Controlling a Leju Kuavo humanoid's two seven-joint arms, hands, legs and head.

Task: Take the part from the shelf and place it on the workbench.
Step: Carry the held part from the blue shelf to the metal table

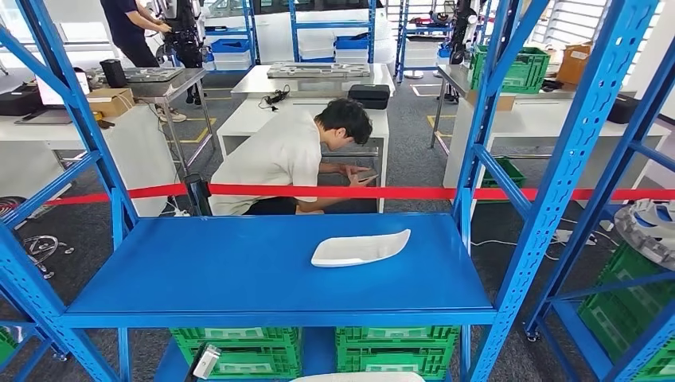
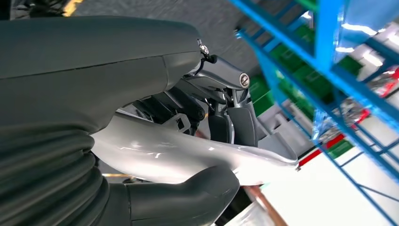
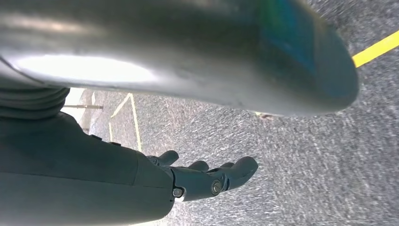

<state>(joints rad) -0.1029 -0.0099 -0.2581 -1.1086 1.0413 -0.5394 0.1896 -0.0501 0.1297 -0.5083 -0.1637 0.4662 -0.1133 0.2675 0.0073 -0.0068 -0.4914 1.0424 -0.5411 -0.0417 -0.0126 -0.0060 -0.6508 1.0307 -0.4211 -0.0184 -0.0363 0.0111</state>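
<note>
Left hand [image 2: 207, 141] grips a smooth white curved plastic part [image 2: 197, 157] between thumb and fingers — pickup judged done; right hand [image 3: 207, 179] hangs empty, fingers loosely apart — carrying to the workbench comes next.

A part [image 1: 360, 247] lies on the shelf [image 1: 239, 270], crates [image 1: 396, 348] beneath, a person [image 1: 294, 155] behind.

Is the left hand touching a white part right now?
Touching. The left wrist view shows the left hand gripping a white part, thumb under it and dark fingers pressed on top.
</note>
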